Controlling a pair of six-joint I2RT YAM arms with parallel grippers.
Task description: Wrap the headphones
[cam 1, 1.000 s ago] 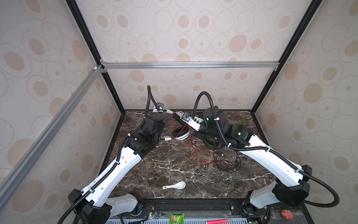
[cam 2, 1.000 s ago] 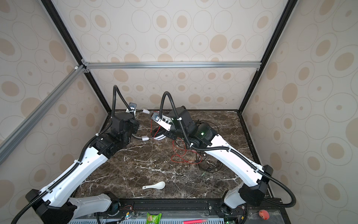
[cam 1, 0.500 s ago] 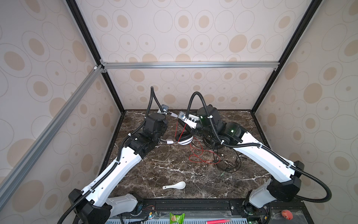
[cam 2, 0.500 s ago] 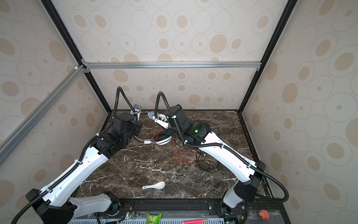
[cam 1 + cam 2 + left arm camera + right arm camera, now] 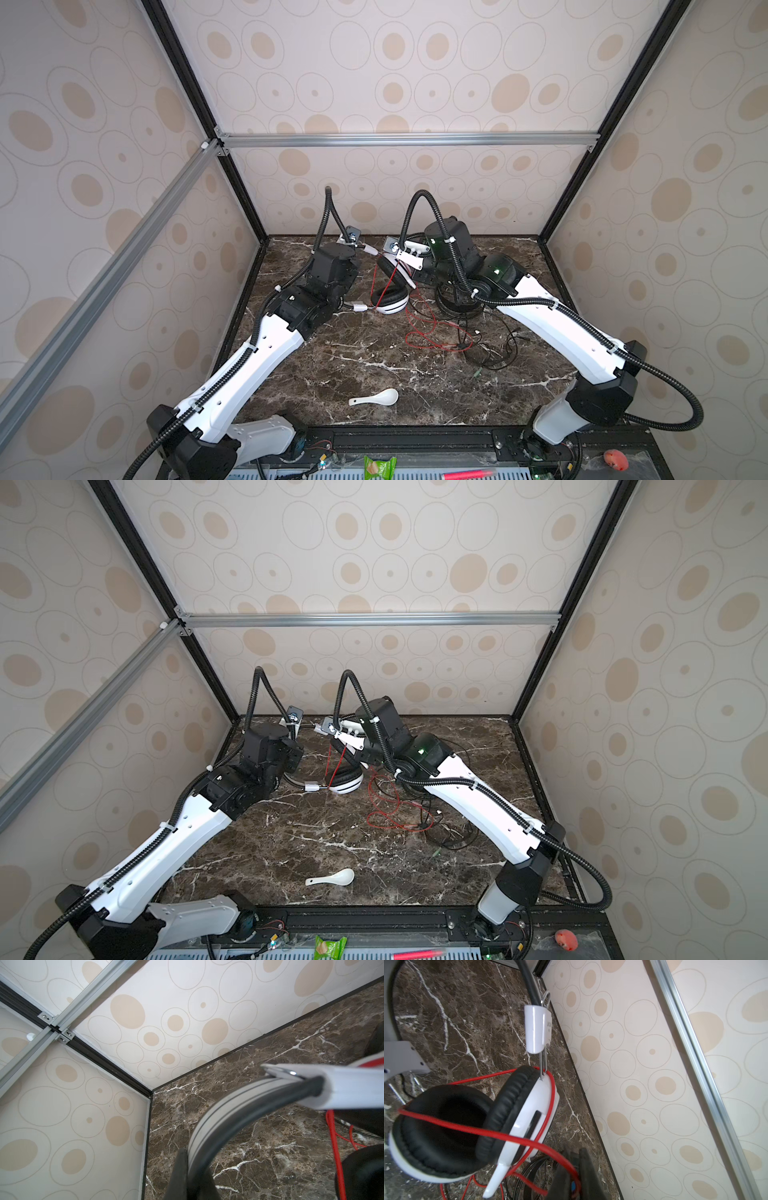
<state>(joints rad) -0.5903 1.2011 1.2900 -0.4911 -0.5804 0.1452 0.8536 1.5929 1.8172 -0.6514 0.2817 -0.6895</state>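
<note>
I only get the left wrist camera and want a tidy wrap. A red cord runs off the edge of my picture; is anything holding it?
Observer: Yes. In the right wrist view the right tool is shut on the red cord, close beside the white headset.
Operator: Is the cord round the earcups yet?
Observer: Partly. Strands cross the black pads and follow one white cup's rim, but in both top views much of it lies loose on the table.
Operator: Where is the other headset?
Observer: The black headset lies beneath the right arm, its black cord in a loose tangle nearer the table's front.
</note>
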